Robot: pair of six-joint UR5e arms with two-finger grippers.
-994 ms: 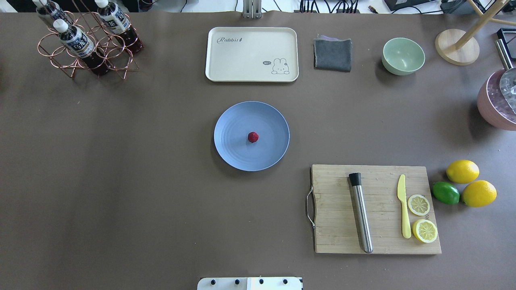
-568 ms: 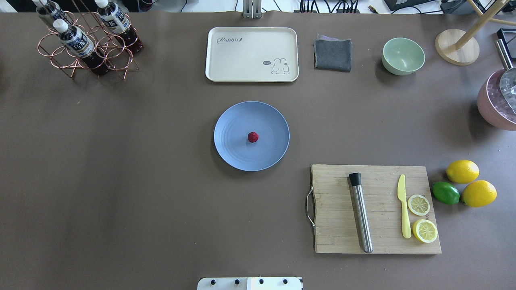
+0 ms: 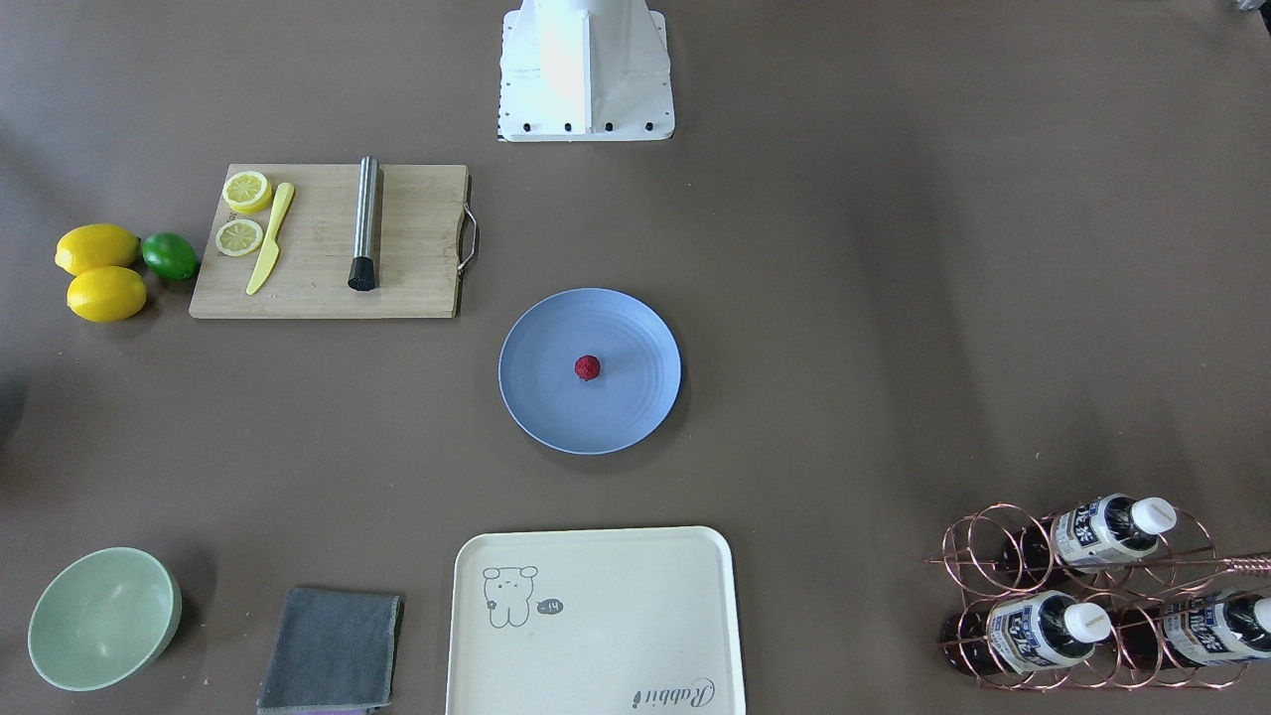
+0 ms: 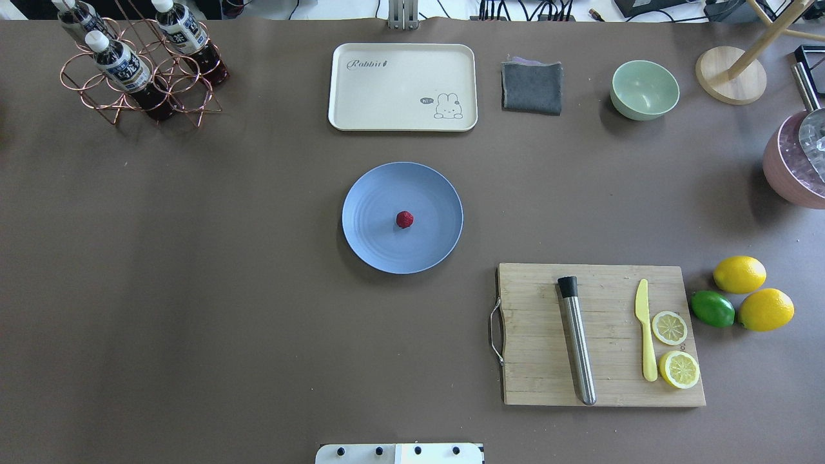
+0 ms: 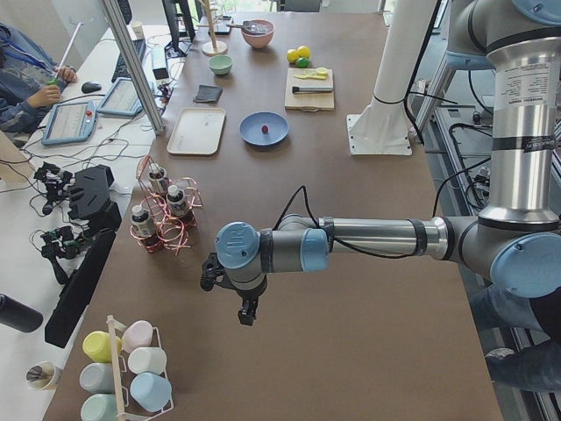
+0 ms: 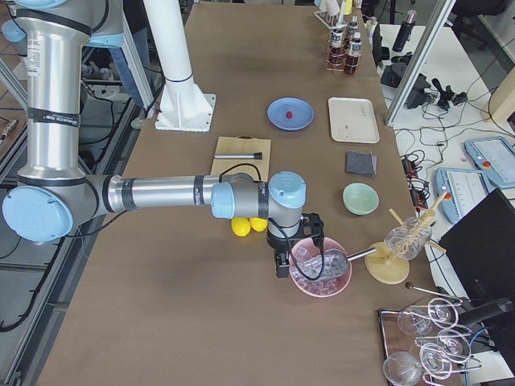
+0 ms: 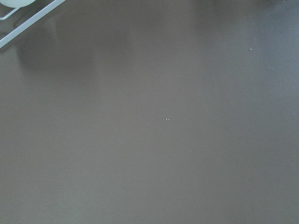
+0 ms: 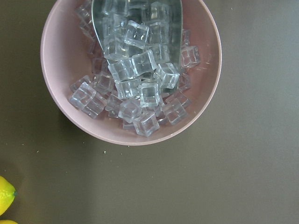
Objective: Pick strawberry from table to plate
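Note:
The small dark-red strawberry (image 4: pixel 404 220) (image 3: pixel 587 367) lies near the middle of the round light-blue plate (image 4: pixel 374 248) (image 3: pixel 544 407), at the centre of the brown table (image 4: pixel 193 258). Neither gripper shows in the overhead or front-facing views. In the exterior left view my left gripper (image 5: pixel 247 314) hangs over bare table at the near end, far from the plate; I cannot tell whether it is open or shut. In the exterior right view my right gripper (image 6: pixel 281 264) hovers by a pink bowl of ice cubes (image 8: pixel 51 93); its state also cannot be told.
A wooden cutting board (image 4: pixel 535 361) with a steel muddler (image 4: pixel 577 341), yellow knife and lemon slices lies to the plate's front right. Lemons (image 4: pixel 739 274) and a lime (image 4: pixel 712 308) sit beside it. A cream tray (image 4: pixel 403 87), grey cloth (image 4: pixel 532 87), green bowl (image 4: pixel 644 89) and bottle rack (image 4: pixel 138 71) line the far edge.

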